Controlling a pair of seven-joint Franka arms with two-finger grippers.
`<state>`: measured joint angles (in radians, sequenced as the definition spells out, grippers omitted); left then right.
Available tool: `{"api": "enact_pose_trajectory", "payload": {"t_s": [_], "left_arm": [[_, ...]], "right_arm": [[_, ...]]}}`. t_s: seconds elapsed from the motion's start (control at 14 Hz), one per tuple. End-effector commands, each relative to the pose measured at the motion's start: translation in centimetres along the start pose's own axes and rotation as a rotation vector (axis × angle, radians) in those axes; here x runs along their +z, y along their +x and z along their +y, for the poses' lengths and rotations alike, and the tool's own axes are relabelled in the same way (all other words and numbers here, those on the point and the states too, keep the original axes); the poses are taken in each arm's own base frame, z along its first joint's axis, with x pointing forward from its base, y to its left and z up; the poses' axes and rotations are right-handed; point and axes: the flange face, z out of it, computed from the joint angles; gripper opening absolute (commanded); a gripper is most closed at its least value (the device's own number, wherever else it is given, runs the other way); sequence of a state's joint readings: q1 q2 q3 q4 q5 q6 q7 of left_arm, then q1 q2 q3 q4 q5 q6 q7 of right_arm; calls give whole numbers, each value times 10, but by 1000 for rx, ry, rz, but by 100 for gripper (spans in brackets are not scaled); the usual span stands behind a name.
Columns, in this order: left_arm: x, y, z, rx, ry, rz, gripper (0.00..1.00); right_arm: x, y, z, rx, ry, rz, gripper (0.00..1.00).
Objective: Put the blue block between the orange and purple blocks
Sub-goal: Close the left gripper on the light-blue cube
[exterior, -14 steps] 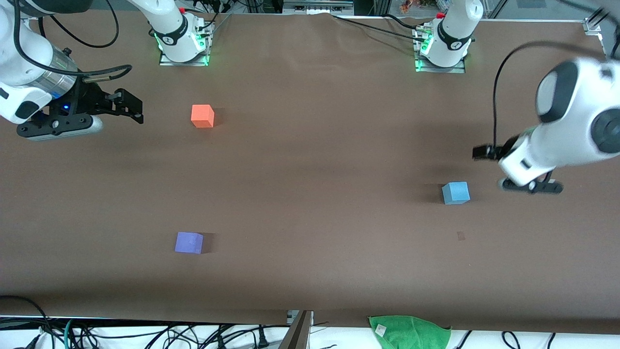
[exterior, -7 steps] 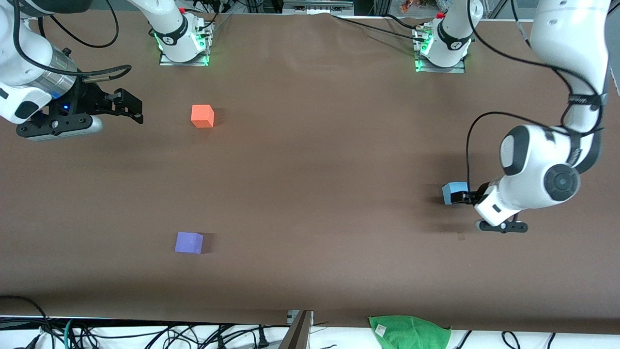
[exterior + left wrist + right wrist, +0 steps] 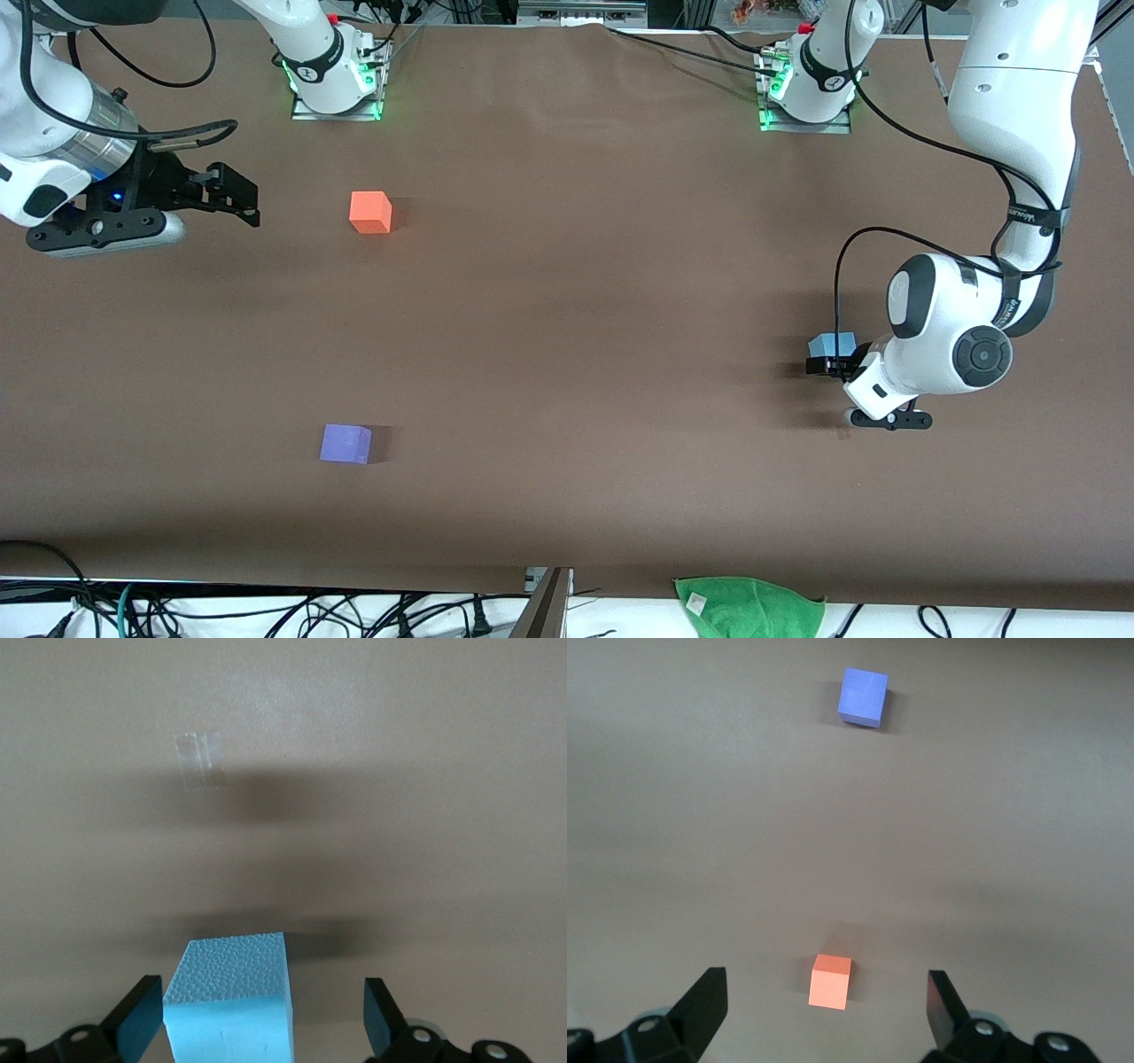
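Right gripper [image 3: 237, 197] waits, wide open and empty, over the right arm's end. Orange block [image 3: 370, 213] is farther from the camera than purple block [image 3: 345, 443] (well apart). Left gripper [image 3: 264, 1026], open, hovers just above blue block [image 3: 829, 342], neither finger [image 3: 142, 1024] touching it.

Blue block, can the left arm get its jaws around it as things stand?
Probably yes. The left gripper is still coming down above the blue block, jaws open on either side of it with gaps showing, and nothing stands in the way.
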<state>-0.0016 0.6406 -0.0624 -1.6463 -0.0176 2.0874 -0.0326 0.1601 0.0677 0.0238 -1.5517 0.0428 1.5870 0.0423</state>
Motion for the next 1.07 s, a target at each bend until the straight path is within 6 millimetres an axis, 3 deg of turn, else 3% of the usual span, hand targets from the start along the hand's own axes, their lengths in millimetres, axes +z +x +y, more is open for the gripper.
{"api": "enact_pose_trajectory", "payload": {"t_s": [0.0, 0.43, 0.5, 0.64, 0.71, 0.79, 0.86, 1.0], "left_arm": [[12, -11, -3, 31, 40, -33, 100], [27, -18, -4, 53, 85, -65, 100], [30, -18, -4, 53, 84, -70, 95], [36, -20, -4, 55, 85, -80, 51], [38, -20, -4, 55, 84, -82, 37], [39, -20, -4, 55, 84, -83, 27], [37, -20, -4, 56, 84, -80, 22], [19, -17, 1, 60, 83, -57, 21]], "right_arm": [[-6, -1, -2, 5, -4, 9, 99], [-5, 0, -1, 5, -5, 11, 99], [-5, 0, -1, 5, -5, 11, 99], [-6, 0, -1, 5, -8, 11, 99], [-6, 0, -1, 0, -12, 11, 99], [-5, 0, -1, -3, -12, 10, 99], [-5, 0, 0, -2, -13, 10, 99], [-5, 0, 0, -2, -15, 10, 99]]}}
